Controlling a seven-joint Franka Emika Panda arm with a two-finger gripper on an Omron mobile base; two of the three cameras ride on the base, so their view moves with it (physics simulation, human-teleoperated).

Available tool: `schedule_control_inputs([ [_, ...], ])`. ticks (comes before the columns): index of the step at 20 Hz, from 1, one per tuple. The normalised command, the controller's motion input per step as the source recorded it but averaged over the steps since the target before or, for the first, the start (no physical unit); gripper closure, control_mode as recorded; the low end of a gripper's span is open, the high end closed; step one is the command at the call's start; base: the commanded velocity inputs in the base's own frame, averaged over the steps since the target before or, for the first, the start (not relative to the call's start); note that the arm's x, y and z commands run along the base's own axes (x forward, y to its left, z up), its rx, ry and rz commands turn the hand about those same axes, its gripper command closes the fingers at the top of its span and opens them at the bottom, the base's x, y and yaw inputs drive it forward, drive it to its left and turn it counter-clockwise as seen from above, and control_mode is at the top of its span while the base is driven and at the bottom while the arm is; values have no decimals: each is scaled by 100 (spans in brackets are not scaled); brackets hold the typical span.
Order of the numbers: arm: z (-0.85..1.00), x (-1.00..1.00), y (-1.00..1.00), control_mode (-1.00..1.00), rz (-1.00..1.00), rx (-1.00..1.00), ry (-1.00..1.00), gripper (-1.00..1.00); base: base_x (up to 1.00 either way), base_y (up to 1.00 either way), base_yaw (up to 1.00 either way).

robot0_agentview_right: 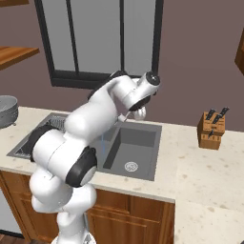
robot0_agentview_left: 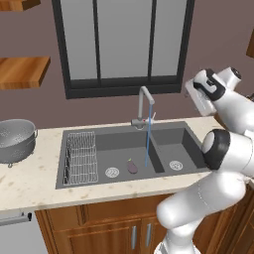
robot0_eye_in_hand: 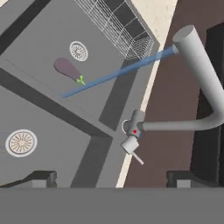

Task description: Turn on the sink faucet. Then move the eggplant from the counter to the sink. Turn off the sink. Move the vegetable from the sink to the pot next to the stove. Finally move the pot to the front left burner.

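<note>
Sink sat below pincer, water running into left basin. Faucet was rigid metal, spout just ahead of pincer. Its small side lever, stiff and probably slick, sat just ahead between spread tips; best pushed at free end. Eggplant lay in left basin, beyond stream, near drain; likely light, glossy, slippery, so grip across belly. Fingertips cut off at frame edge; arm didn't hide pincer from base cameras.

We are seeing the counter carrying a silver colander at its left end and a wooden knife block standing at its right. The sink is sitting sunk into the slab between them.
</note>
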Motion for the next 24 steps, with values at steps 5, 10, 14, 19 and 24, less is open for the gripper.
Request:
schedule_control_inputs([
  [5,-53,19,-6,-100,0,30,11,-100,0,0,0],
  [10,-47,8,9,-100,0,25,2,-100,0,0,0],
  [14,-23,3,12,-100,0,15,2,-100,0,0,0],
  [19,-1,8,23,-100,0,1,0,-100,0,0,0],
  [24,-18,25,43,-100,-1,-2,2,-100,0,0,0],
])
